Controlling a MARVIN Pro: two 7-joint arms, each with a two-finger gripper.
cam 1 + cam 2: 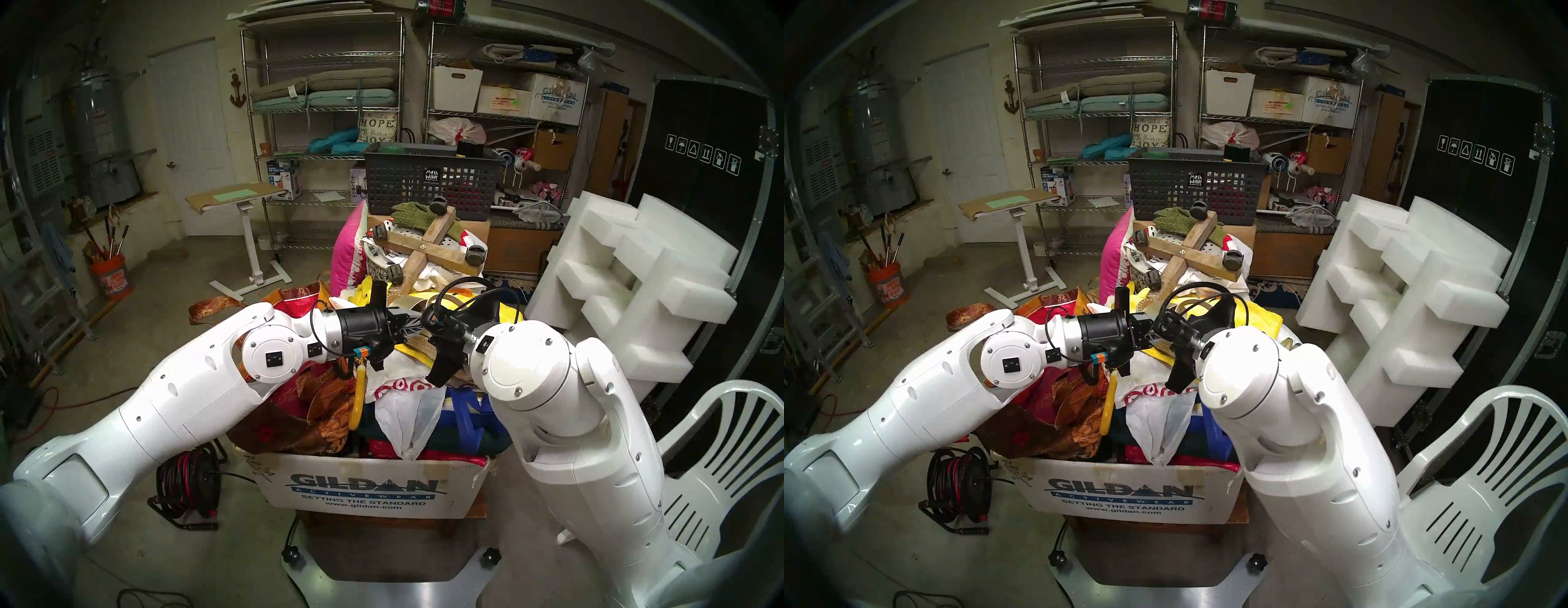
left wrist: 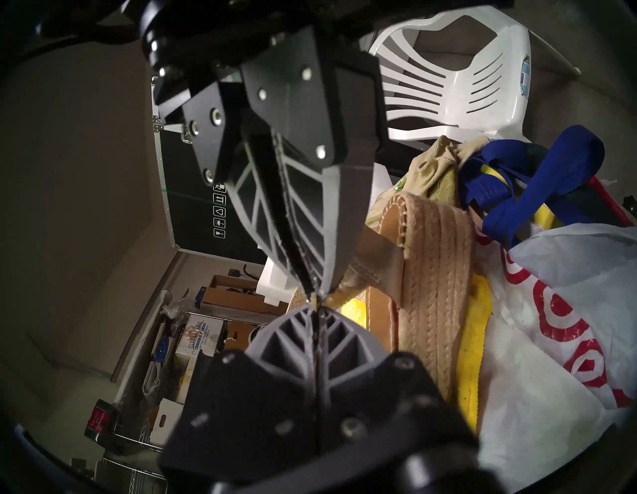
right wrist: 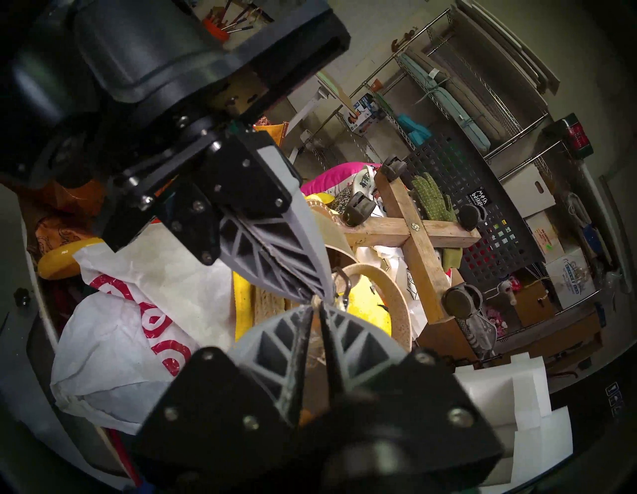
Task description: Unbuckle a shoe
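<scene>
Head views: you are looking down at a garage, concrete floor, wire shelves (image 1: 322, 127) along the back wall. A cardboard box (image 1: 373, 488) reading "GILDAN ACTIVEWEAR SETTING THE STANDARD www.gildan.com" is sitting in front of you, overflowing with bags. Behind it a dark basket (image 1: 428, 182) is carrying a "Mesh basket" label, and a pillow on the shelf is showing "HOPE". A white plastic chair (image 1: 721, 467) is standing at your right; white foam blocks (image 1: 636, 271) are leaning on a black case.

Left wrist view: the shoe (image 2: 434, 276) is lying on its side atop the pile, rope sole facing up, on yellow cloth beside a white bag with red rings (image 2: 551, 327). Your left gripper (image 2: 315, 307) is clenching tip to tip with the right gripper (image 2: 310, 293), both pinching the thin strap (image 2: 344, 293).

Right wrist view: your right gripper (image 3: 315, 303) is squeezing tight on the strap end; the left gripper (image 3: 322, 293) is meeting it from the left, also clamped. A small metal buckle (image 3: 343, 288) is hanging just beside the tips. A wooden cross with caster wheels (image 3: 413, 234) is lying behind.
</scene>
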